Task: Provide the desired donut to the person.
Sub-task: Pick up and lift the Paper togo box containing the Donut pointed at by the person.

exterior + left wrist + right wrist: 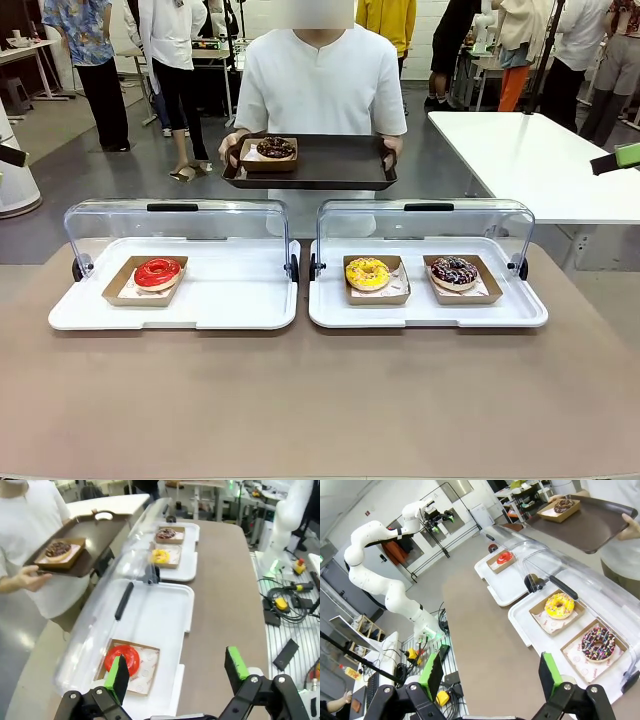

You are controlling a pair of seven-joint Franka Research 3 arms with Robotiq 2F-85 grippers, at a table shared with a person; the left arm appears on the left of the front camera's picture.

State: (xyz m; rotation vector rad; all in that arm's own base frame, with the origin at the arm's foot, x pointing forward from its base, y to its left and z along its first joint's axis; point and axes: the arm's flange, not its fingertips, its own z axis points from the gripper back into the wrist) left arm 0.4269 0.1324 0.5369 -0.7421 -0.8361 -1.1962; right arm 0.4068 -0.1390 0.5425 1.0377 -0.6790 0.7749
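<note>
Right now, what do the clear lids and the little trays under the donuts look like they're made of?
Clear lids: likely glossy transparent plastic; you can see straight through them and they catch glare. Little trays: probably matte brown paperboard, with thin folded-up walls.

A robotics laboratory is indicated: a white robot arm point(395, 600) is mounted beside the table point(320, 400), cabling point(290, 587) is laid alongside, and further worktables point(530, 150) are seen behind.

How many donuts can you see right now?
4: a red donut in the left case, a yellow donut and a sprinkled chocolate donut in the right case, a fourth donut on the person's tray. None seem hidden.
</note>
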